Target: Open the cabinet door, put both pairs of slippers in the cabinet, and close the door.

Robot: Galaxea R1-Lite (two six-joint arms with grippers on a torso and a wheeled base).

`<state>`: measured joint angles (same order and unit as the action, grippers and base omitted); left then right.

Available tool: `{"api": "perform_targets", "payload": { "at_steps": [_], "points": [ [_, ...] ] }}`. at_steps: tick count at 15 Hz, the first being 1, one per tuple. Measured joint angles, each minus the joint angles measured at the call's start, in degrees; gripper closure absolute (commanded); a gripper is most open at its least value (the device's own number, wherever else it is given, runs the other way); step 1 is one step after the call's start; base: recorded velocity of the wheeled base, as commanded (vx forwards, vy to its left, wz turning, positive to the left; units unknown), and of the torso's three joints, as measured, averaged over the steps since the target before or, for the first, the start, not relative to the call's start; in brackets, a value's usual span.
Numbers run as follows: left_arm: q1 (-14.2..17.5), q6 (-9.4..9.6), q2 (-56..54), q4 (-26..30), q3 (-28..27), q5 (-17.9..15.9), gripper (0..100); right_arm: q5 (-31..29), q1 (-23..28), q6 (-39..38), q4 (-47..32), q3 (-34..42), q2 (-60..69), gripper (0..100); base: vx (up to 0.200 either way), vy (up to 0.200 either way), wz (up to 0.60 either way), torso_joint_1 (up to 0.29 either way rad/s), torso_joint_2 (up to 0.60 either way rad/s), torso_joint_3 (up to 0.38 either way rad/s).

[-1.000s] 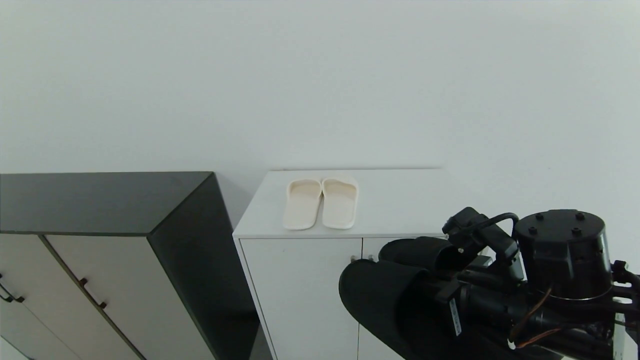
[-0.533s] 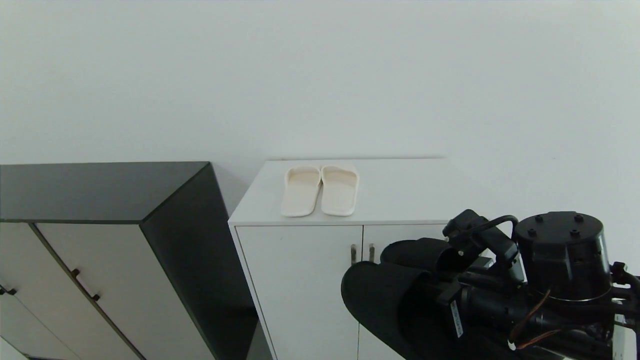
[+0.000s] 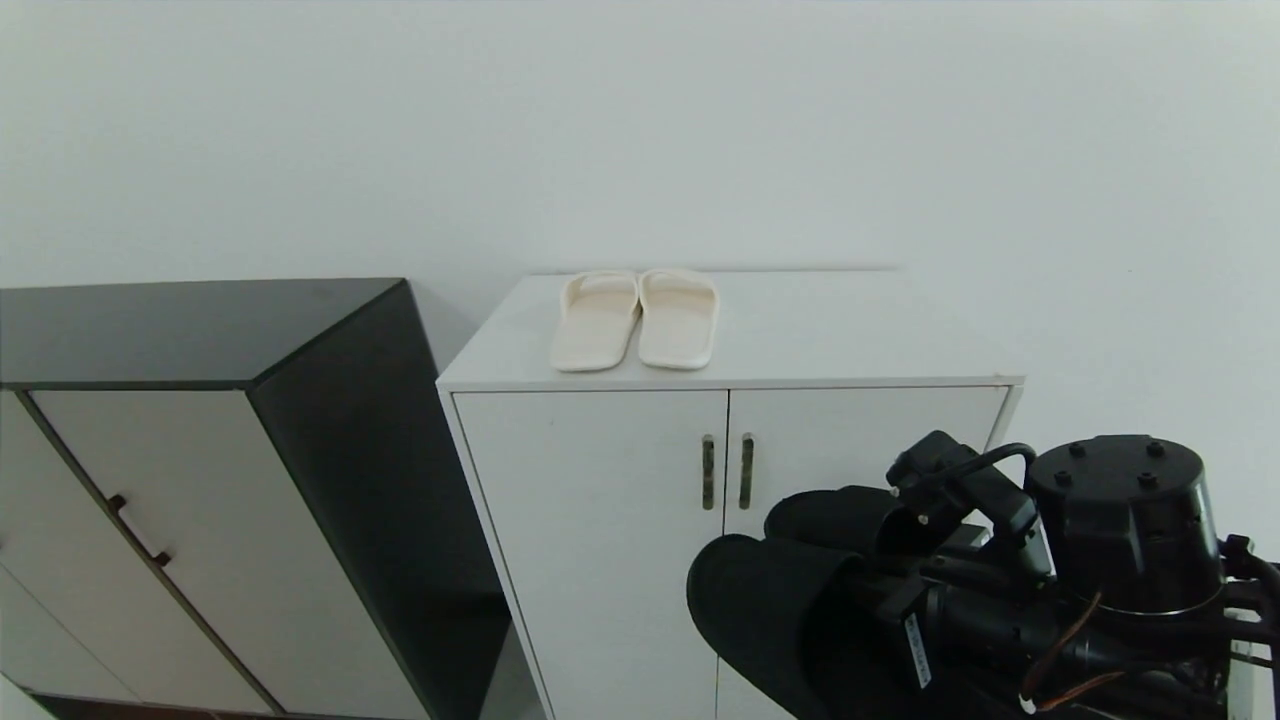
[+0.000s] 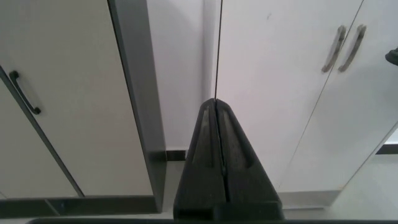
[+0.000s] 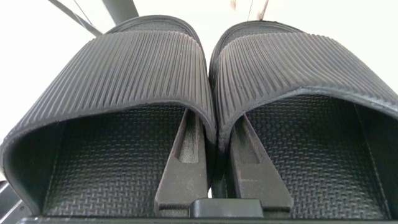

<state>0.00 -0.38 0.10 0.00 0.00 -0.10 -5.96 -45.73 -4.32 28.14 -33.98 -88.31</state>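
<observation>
A pair of cream slippers (image 3: 633, 319) lies side by side on top of the white cabinet (image 3: 850, 330), whose two doors are shut with their handles (image 3: 726, 471) meeting at the middle. My right gripper (image 5: 214, 149) is shut on a pair of black slippers (image 5: 205, 74), one finger inside each, pinching the inner walls together. In the head view the black slippers (image 3: 790, 590) hang low at the right, in front of the cabinet's right door. My left gripper (image 4: 216, 106) is shut and empty, facing the gap between the two cabinets.
A cabinet with a black top and side (image 3: 330, 420) and pale doors stands close to the left of the white one. A plain white wall runs behind both. The white cabinet's handles (image 4: 344, 48) show off to the side of the left gripper.
The head camera has pulled back or lowered: both cabinets sit higher in the picture and more of the white doors shows. The right gripper and black slippers keep their place in view.
</observation>
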Motion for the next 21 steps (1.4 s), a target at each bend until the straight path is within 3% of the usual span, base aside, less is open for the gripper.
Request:
{"api": "perform_targets", "payload": {
  "at_steps": [2,3,17,21],
  "points": [
    [0.0,-0.16,0.0,0.0,0.0,0.0,100,0.0,0.0,0.0,0.0,0.0,-0.1,100,0.000,0.000,0.00,-0.185,0.50,0.322],
    [0.0,-0.17,0.0,0.0,0.0,-0.1,0,0.0,0.1,0.0,0.0,0.0,-0.1,100,0.000,0.000,0.00,-0.173,0.49,0.320],
    [0.0,0.84,0.0,0.1,0.0,-0.9,0,0.2,-0.4,-0.1,0.0,0.1,-2.1,100,0.000,0.000,0.00,-0.111,0.46,0.348],
    [0.0,1.02,0.0,0.0,0.0,-1.3,0,0.4,-0.7,-0.1,0.7,0.2,-3.2,100,0.000,0.000,0.00,0.001,0.07,0.063]
  ]
}}
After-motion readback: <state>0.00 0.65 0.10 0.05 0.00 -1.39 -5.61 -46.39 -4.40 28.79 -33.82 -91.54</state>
